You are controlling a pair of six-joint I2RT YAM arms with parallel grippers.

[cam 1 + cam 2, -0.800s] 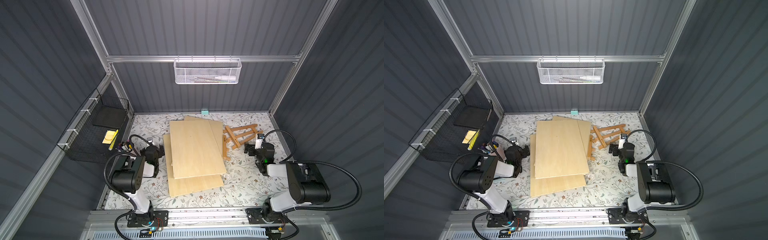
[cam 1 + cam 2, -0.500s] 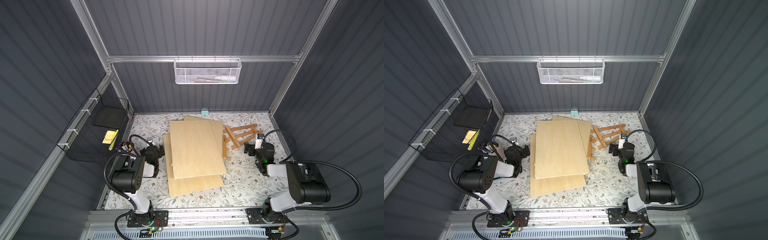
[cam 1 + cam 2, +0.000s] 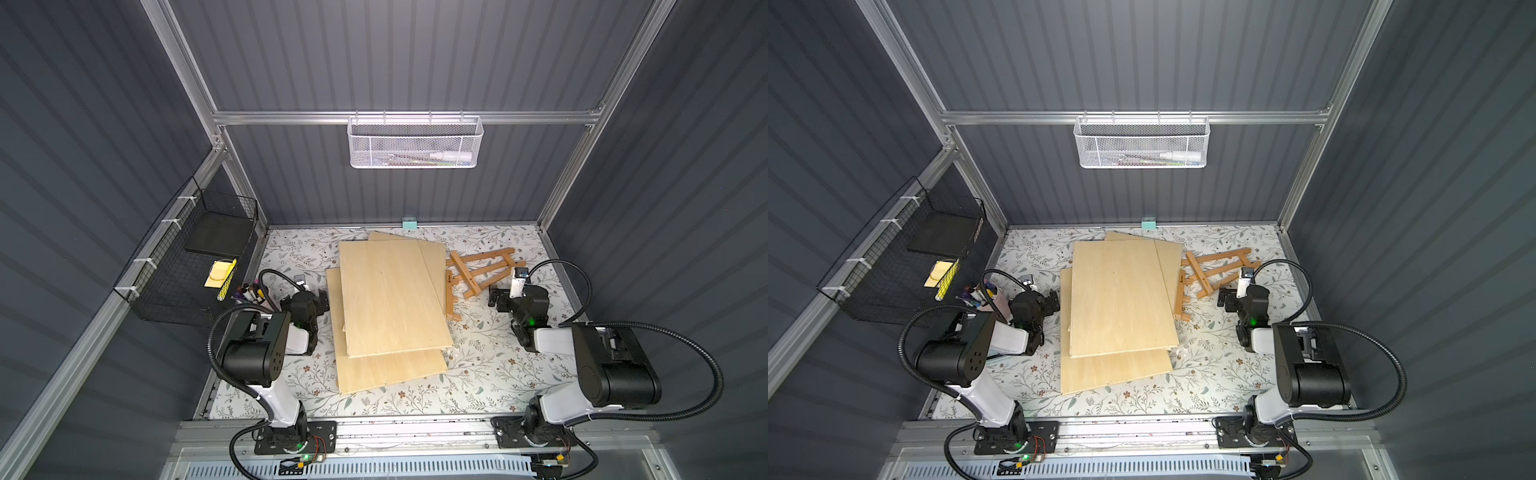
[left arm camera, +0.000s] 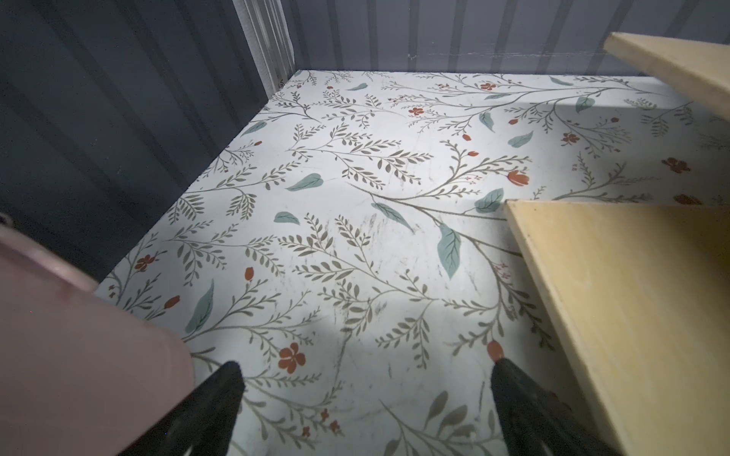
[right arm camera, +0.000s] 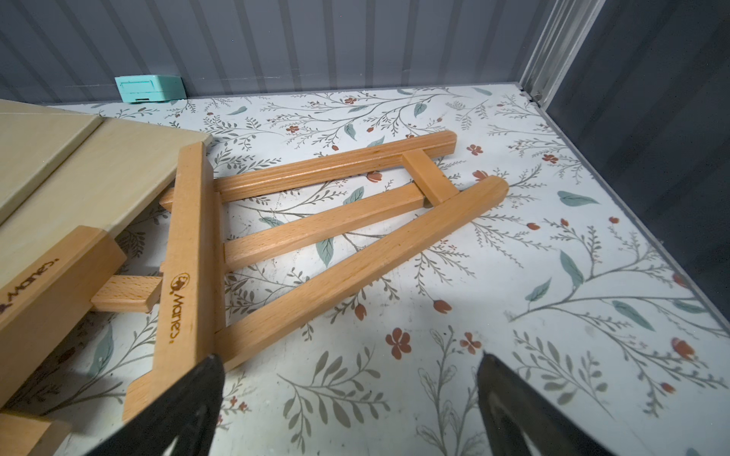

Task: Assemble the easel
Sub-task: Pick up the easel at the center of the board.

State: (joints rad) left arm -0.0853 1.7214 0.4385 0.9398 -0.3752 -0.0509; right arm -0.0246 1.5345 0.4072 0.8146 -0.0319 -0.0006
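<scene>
Your right tool stands wide open and empty, just beside the wooden easel, which lies flat on the floral surface at the edge of the stacked plywood boards. Your left tool gapes empty too.

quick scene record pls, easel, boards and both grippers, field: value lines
easel: folded, lying flat on the table, on the right arm's side of the boards
boards: light wood sheets stacked mid-table
left gripper: open, empty, above bare table beside the boards
right gripper: open, empty, just short of the easel
table: floral print
progress: easel not yet grasped
</scene>
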